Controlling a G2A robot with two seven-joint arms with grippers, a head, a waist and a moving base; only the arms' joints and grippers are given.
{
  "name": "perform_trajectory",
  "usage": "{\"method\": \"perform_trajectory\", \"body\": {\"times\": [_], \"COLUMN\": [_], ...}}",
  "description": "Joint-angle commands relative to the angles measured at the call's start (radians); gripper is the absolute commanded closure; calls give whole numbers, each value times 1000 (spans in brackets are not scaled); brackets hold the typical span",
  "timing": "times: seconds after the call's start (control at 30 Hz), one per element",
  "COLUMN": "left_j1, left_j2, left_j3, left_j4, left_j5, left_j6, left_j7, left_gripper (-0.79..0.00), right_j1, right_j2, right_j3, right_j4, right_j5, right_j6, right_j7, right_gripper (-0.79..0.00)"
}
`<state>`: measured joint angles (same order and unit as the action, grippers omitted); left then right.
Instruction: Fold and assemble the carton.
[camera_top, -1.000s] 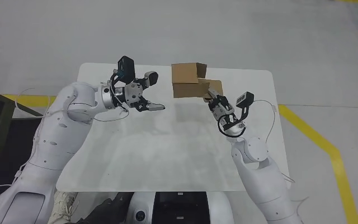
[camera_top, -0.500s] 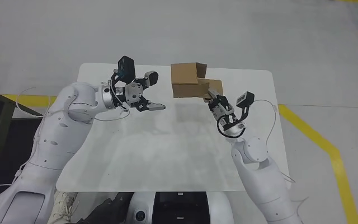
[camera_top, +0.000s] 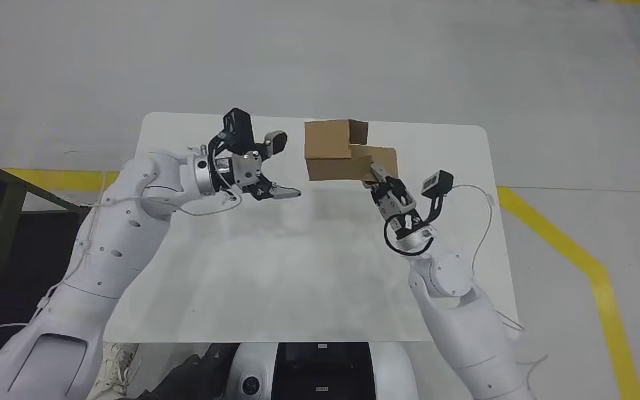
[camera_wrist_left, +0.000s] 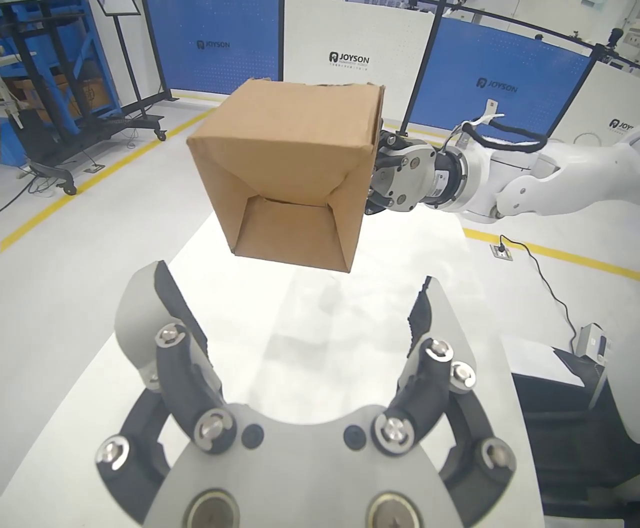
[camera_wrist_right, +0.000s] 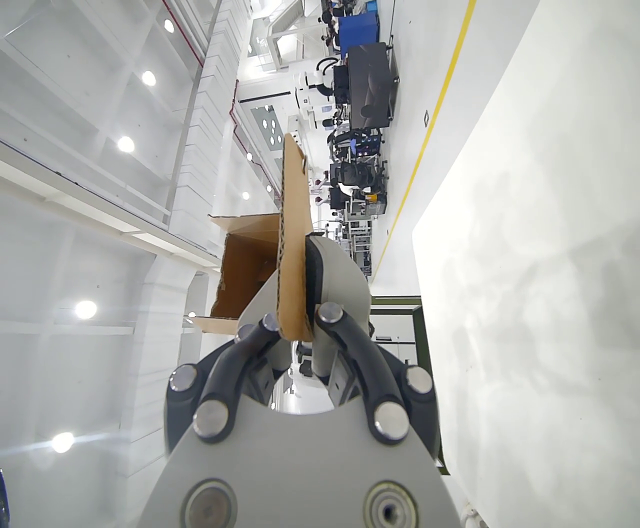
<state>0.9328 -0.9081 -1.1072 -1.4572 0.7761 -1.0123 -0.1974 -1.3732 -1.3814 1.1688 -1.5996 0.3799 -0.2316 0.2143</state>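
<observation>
Nearest, the left pincer (camera_wrist_left: 295, 287) stood open and empty above the white table (camera_wrist_left: 320, 320). Beyond it, the brown carton (camera_wrist_left: 292, 175) hung lifted off the table, near the top centre of the overhead frame, with its facing end flaps folded partly inward. Farthest, the right pincer (camera_wrist_right: 295, 260) was clamped on a side flap. The step appeared to be bringing the left pincer up to grip the carton's near end. Next, the left pincer would need to move its open fingers around that end and grip it while the right steadied the carton.
</observation>
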Motion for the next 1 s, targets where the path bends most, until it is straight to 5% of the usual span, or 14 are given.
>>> {"method": "perform_trajectory", "body": {"times": [0.0, 0.97], "left_j1": [-12, -123], "left_j2": [-4, -23], "left_j3": [24, 189], "left_j4": [9, 138], "left_j5": [16, 53], "left_j6": [0, 0], "left_j7": [32, 202], "left_gripper": [-785, -785], "right_j1": [-4, -15], "right_j2": [-1, -16], "right_j3": [-8, -57], "right_j4": [6, 19], "right_j5": [-11, -81], "right_j6": [-6, -43], "right_j7": [-6, -44], "right_gripper": [0, 0]}}
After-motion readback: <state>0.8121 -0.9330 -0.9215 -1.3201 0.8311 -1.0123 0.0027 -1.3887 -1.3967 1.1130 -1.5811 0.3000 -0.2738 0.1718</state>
